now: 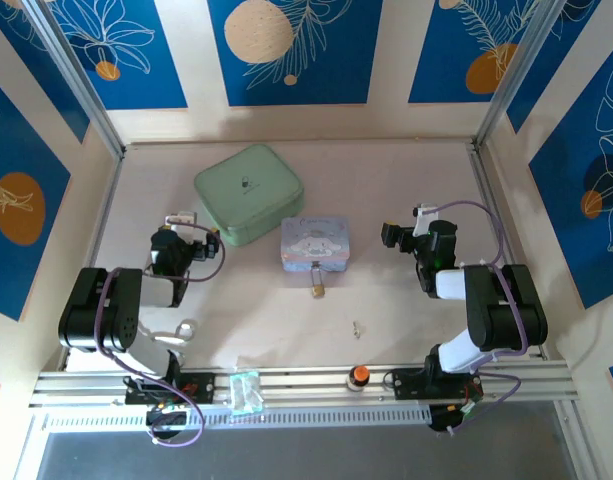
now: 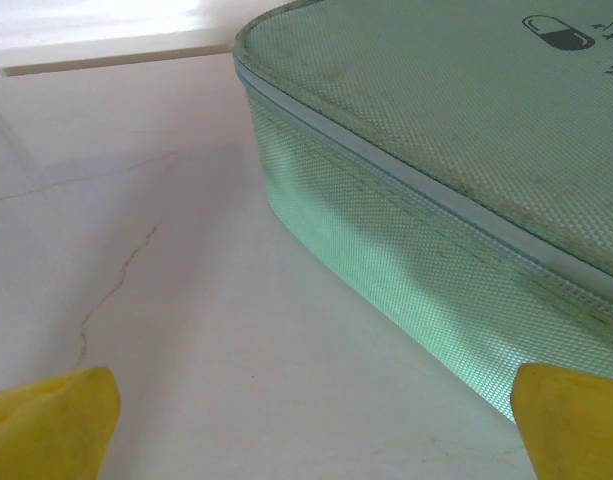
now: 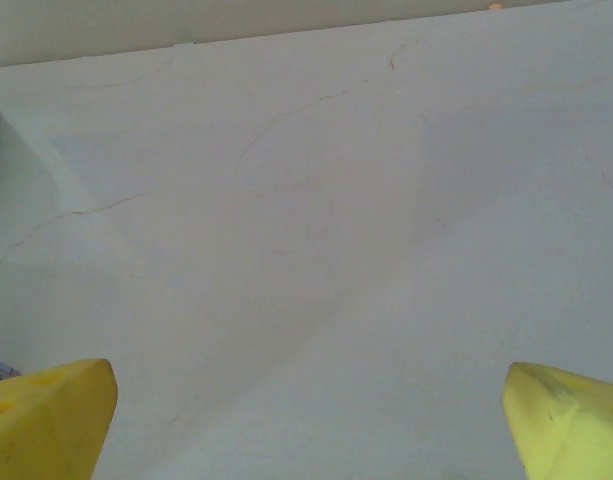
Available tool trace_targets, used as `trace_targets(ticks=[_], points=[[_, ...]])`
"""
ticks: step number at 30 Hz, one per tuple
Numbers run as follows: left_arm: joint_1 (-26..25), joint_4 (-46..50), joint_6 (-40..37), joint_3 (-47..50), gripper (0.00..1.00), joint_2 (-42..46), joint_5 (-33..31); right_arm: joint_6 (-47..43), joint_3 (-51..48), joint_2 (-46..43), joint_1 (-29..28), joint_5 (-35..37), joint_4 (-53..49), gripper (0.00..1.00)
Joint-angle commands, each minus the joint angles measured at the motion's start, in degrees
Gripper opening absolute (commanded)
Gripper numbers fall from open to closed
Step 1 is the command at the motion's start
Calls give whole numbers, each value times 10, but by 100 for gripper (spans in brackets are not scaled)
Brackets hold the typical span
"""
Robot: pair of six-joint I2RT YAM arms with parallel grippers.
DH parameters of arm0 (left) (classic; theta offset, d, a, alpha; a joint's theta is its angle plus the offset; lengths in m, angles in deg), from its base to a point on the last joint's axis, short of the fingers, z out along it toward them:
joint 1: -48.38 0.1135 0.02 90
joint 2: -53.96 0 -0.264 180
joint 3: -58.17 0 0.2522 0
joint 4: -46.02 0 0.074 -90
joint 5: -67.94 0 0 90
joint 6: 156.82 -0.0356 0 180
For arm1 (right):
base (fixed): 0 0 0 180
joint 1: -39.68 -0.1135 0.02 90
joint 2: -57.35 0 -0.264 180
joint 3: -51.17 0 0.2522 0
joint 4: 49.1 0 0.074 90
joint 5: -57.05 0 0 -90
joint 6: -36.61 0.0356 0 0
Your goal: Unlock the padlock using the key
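My left gripper (image 2: 308, 425) stands spread and empty beside the green case (image 2: 456, 170) at its rounded edge, my right gripper (image 3: 306, 425) equally released over bare table (image 1: 426, 180), the padlock (image 1: 315, 289) just at the blue tin's (image 1: 314, 243) near edge, the key (image 1: 357, 327) alone on open surface between tin and front rail (image 1: 306, 378).

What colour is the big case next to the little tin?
The case is pale mint green, finely woven; the left wrist view shows it best.
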Motion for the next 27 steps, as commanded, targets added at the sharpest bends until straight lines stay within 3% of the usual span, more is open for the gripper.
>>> trace_targets(ticks=[1,27], points=[[-2,-7,-6,-7,100,-2,13,-12,10,-2,3,-10,4,99],[-2,-11,-5,-5,100,-1,12,-12,10,-2,3,-11,4,99]])
